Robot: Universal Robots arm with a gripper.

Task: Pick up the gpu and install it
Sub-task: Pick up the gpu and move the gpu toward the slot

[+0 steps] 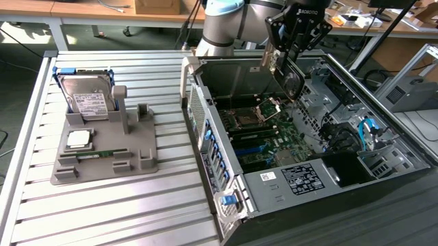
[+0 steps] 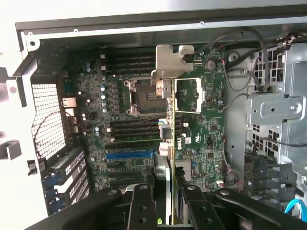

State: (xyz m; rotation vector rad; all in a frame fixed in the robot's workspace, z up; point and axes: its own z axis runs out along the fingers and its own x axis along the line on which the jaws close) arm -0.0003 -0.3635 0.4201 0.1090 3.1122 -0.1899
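The gpu, a dark card with a round fan, hangs on edge above the open computer case, over the motherboard. My gripper is shut on the card's upper edge. In the wrist view the gpu shows edge-on, its metal end bracket furthest from the camera. The black fingers clamp it from both sides. It hovers above the motherboard, apart from it, beside the cpu socket and past the blue slot.
On the slatted table, a grey fixture at the exterior view's left holds a silver hard drive, a processor and a green memory stick. Drive cages and cables crowd the case's far side.
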